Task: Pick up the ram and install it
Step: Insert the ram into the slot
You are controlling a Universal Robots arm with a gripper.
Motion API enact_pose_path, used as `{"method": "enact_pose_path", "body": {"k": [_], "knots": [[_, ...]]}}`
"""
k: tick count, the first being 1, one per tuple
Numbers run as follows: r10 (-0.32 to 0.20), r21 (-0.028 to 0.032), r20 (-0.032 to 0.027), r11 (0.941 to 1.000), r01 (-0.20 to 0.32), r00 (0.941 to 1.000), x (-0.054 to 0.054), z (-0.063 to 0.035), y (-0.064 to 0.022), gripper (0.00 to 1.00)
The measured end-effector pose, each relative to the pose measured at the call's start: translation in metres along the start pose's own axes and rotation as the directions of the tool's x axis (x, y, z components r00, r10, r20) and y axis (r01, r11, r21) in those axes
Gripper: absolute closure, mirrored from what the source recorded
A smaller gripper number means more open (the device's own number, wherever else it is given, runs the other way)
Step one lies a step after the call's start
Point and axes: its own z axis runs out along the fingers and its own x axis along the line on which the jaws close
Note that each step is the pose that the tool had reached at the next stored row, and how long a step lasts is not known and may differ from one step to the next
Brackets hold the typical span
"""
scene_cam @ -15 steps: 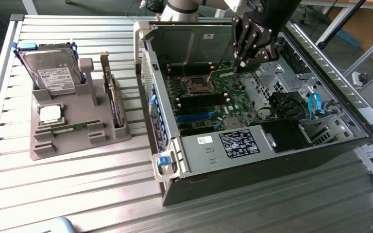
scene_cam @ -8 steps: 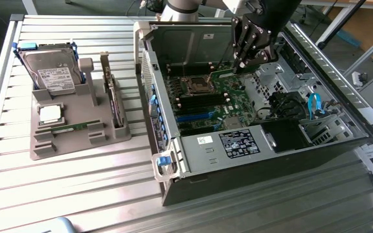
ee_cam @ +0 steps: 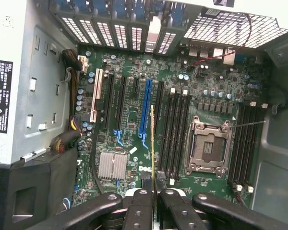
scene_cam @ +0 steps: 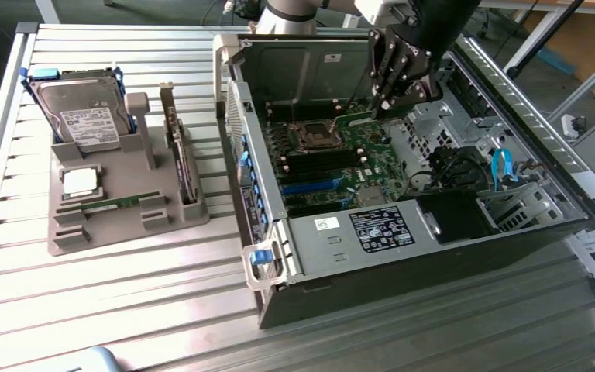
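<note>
Had the gripper [ee_cam: 154,195] clamped on the ram [ee_cam: 152,143], hanging edge-on over the middle of the motherboard [ee_cam: 131,117], just beside the black memory slots [ee_cam: 175,129]. Looked light and stiff but fragile to me, so I'd pinch the bare top edge, never the contacts.

hard drive [scene_cam: 83,112] 1 | processor chip [scene_cam: 80,182] 1 | expansion card [scene_cam: 180,159] 1 | ram [ee_cam: 153,143] + ram [scene_cam: 122,203] = 2 | computer case [scene_cam: 308,70] 1 | processor socket [ee_cam: 209,143] 1
</note>
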Motion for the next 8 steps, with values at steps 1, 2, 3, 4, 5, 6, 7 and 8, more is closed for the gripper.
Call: {"method": "enact_pose_path", "body": {"k": [1,2,3,4,5,6,7,8], "knots": [[0.0,0.0,0.0001,1.0,0.0,1.0,0.0,0.0003,0.0,0.87],[0.0,0.0,0.0001,1.0,0.0,1.0,0.0,0.0006,0.0,0.87],[0.0,0.0,0.0,1.0,0.0,1.0,0.0,0.001,0.0,0.87],[0.0,0.0,0.0,1.0,0.0,1.0,0.0,0.0013,0.0,0.87],[0.0,0.0,0.0,1.0,0.0,1.0,0.0001,0.0016,0.0,0.87],[0.0,0.0,0.0001,1.0,0.0,1.0,0.0001,0.0019,0.0,0.87],[0.0,0.0,0.0001,1.0,0.0,1.0,0.0001,0.0023,0.0,0.87],[0.0,0.0,0.0001,1.0,0.0,1.0,0.0001,0.0027,-0.0001,0.87]]}}
